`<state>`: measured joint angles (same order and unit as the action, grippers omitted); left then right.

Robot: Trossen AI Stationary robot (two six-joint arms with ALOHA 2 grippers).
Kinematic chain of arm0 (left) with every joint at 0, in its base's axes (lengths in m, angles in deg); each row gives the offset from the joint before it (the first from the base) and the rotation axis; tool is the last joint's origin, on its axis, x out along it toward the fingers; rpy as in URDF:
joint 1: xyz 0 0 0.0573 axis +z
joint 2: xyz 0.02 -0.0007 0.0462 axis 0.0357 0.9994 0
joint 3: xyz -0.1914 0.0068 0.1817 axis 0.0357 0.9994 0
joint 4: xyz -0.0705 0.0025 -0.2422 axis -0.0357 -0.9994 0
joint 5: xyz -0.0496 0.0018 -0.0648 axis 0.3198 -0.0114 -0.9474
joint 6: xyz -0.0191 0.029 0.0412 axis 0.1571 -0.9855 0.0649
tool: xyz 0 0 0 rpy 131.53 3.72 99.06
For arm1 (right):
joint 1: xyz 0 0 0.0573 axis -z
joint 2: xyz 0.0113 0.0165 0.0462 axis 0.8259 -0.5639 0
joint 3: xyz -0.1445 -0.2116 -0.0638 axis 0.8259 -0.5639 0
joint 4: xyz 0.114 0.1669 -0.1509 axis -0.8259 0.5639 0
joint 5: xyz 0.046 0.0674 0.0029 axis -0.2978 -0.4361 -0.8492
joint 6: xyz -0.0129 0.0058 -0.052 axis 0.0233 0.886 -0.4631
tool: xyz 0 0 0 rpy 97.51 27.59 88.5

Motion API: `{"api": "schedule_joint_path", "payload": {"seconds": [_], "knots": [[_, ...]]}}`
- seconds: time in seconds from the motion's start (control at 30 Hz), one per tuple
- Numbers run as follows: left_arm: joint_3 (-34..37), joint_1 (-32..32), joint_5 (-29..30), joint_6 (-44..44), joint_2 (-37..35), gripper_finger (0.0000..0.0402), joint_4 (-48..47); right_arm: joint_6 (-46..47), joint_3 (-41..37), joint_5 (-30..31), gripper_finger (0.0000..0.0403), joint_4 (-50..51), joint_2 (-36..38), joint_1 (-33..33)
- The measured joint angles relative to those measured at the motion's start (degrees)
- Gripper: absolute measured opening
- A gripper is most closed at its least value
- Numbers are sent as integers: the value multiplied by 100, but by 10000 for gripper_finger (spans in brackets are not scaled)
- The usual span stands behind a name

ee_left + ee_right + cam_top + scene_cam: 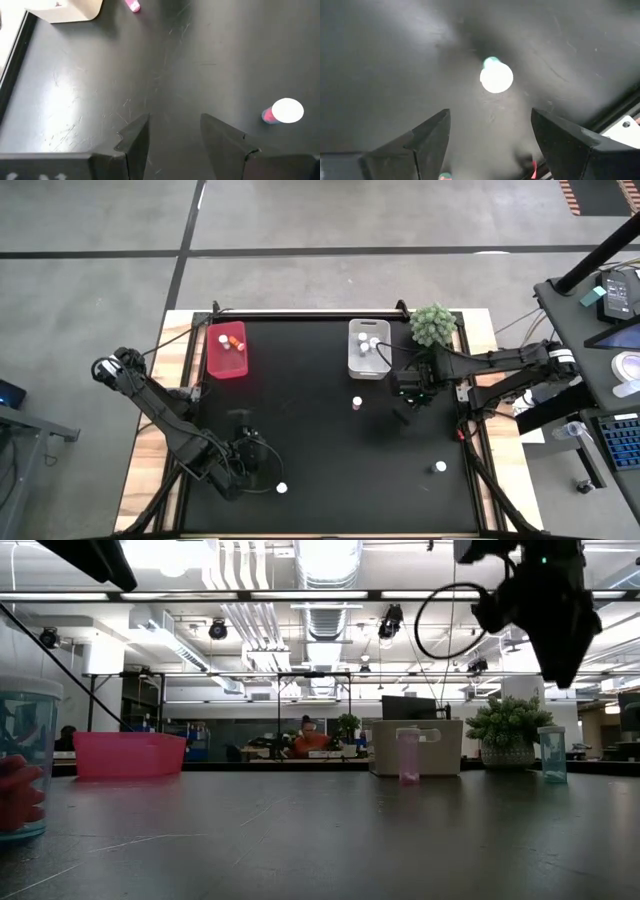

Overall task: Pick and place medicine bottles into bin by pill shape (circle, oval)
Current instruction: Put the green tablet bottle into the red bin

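My right gripper (411,393) hangs open above the table, in front of the white bin (368,365); it also shows in its wrist view (490,132). A green-bodied, white-capped vial (496,77) stands upright on the table below and beyond its fingers. My left gripper (248,454) is open and empty near the front left, shown in its wrist view (172,135); a red-bodied vial (283,111) stands beside it. A pinkish vial (357,403) stands mid-table. Several vials lie in the red bin (226,366) and in the white bin.
A green spiky plant ball (433,325) sits at the far right corner, beside the white bin. Loose vials stand near the front edge (281,488) and at the front right (440,467). Bare black table (330,460) lies between the arms.
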<state>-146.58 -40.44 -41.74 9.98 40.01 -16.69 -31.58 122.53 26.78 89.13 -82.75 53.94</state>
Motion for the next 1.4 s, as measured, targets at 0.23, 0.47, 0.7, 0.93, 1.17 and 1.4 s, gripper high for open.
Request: {"api": "schedule_joint_path", "payload": {"seconds": [0.23, 0.47, 0.7, 0.93, 1.17, 1.4], "knots": [[0, 0, -1, -1, 0, 160, 12, 32, -543, 61, 270, -580, 9, 0], [0, 0, 1, -3, 0, 160, 12, 69, -942, 62, 269, -1032, 9, 2], [0, 0, 3, -5, 0, 160, 13, 109, -1326, 87, 248, -1596, 2, 2], [0, 0, 109, -8, 2, 160, 57, 86, -1326, 365, 205, -1600, 2, 2], [0, 0, 145, -8, 2, 160, 57, 72, -1326, 454, 160, -1605, 2, 2], [0, 0, 148, -8, 2, 160, 56, 67, -1326, 458, 133, -1655, 0, 2]]}}
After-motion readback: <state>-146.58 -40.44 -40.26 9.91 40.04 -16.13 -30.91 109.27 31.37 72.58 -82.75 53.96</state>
